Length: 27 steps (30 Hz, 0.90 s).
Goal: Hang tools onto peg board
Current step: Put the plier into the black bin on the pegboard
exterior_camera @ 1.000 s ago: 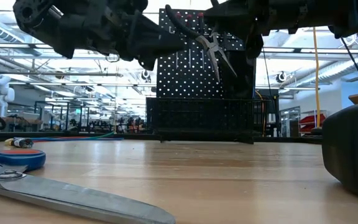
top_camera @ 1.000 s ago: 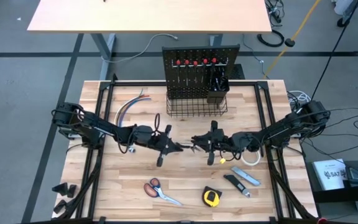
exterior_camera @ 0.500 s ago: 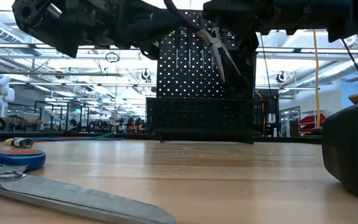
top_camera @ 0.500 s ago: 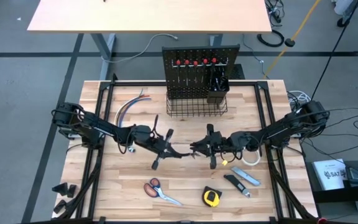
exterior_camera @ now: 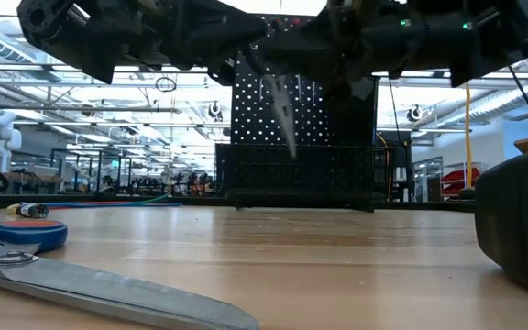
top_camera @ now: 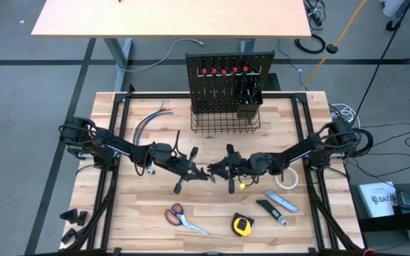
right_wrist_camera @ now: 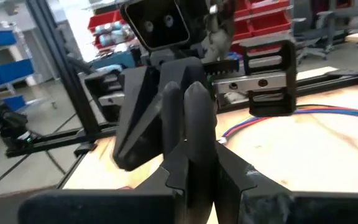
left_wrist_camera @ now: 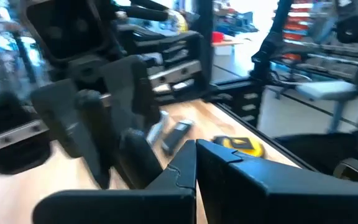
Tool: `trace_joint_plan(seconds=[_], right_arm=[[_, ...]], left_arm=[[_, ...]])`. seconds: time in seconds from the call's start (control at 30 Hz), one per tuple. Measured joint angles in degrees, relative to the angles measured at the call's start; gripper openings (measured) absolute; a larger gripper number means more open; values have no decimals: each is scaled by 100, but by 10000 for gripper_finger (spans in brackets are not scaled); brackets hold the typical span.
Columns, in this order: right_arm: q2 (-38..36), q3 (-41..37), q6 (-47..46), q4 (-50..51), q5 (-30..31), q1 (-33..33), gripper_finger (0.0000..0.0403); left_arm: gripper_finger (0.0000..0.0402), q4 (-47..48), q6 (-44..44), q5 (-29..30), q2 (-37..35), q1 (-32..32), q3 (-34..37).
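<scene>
Meeting nose to nose over the middle of the table (top_camera: 134, 213), the two arms are right on top of each other. The left gripper (top_camera: 197, 171) reaches in from its side with fingers pressed fully together, and the right gripper (top_camera: 221, 169) faces it, just beside it.

The right gripper is clamped on the pliers (exterior_camera: 280, 115): its wrist view shows two dark handles pinched between its fingers (right_wrist_camera: 232, 177). From table height, the silver tip hangs downward, well above the wood and in front of the peg board (top_camera: 223, 85). Whether the left gripper is touching the pliers too, I cannot tell (too much dark metal in the way).

The peg board stands upright at the far edge, red-handled screwdrivers (top_camera: 223, 71) already in a row along its top and its wire basket (top_camera: 225, 122) at the base.

On the near side lie the orange-handled scissors (top_camera: 184, 217), the yellow tape measure (top_camera: 242, 225) and the utility knife (top_camera: 282, 202). The white tape roll (top_camera: 285, 180) sits by the right arm, and the coloured wires (top_camera: 148, 121) lie off to the left.
</scene>
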<state>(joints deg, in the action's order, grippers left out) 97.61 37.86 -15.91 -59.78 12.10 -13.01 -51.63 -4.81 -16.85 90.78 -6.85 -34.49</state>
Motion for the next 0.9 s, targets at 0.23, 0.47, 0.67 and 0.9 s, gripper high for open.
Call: trace_joint_plan(seconds=[0.23, 0.47, 0.67, 0.9], right_arm=[[355, 304, 1, 36, -316, 14, 31], [322, 316, 5, 82, -343, 25, 31], [259, 333, 68, 129, -349, 21, 31], [-522, 307, 326, 960, -354, 10, 31]], left_arm=[[3, 63, 7, -250, -2, -49, 14], [5, 47, -38, -276, -2, -68, 14], [20, 33, -23, -461, -2, -60, 7], [39, 271, -17, -411, -9, -37, -25]])
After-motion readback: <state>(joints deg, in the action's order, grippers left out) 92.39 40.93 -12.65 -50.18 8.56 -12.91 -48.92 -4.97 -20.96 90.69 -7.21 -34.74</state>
